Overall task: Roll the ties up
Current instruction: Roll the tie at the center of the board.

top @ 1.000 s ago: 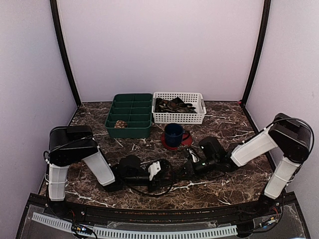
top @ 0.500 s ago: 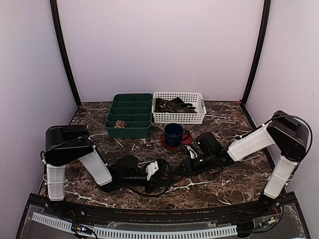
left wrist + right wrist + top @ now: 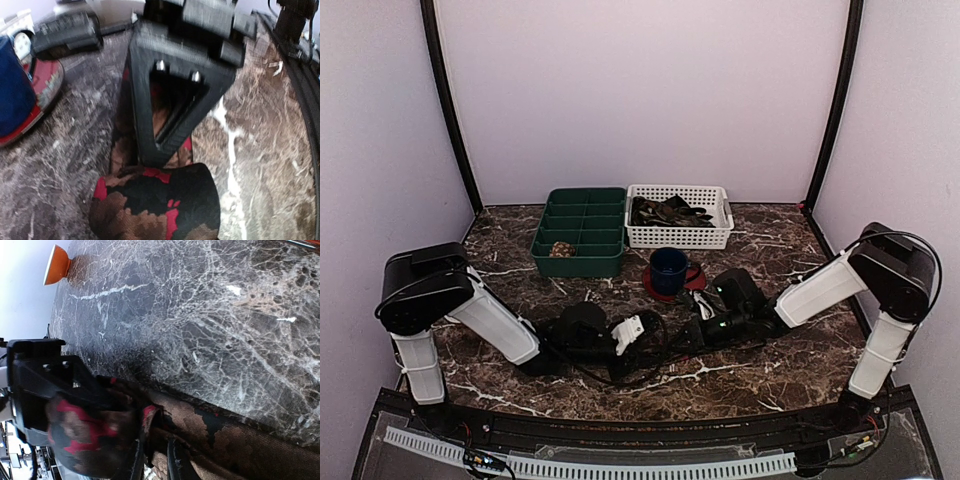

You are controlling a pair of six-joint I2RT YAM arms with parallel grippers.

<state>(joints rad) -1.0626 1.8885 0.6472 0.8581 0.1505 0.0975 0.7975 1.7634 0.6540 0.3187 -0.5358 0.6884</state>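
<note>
One rolled tie point(image 3: 560, 249) is lying in the green tray point(image 3: 582, 268) left of the mug point(image 3: 669, 268); before the mug the left gripper point(image 3: 157, 150) is clamping a part-coiled tie point(image 3: 155, 205), the right gripper point(image 3: 157, 461) I cannot tell; more ties point(image 3: 665, 211) are waiting in the basket point(image 3: 680, 238) behind the mug

**Overhead view:** fixed high behind the arm bases, facing down and toward the far wall, taking in the whole desk point(image 3: 790, 370).
**Left wrist view:** very near the desk, looking rightward.
**Right wrist view:** rolled sideways, skimming the desk leftward.

All three share the tie point(image 3: 155, 210). The overhead and left wrist views also share the mug point(image 3: 669, 268).
</note>
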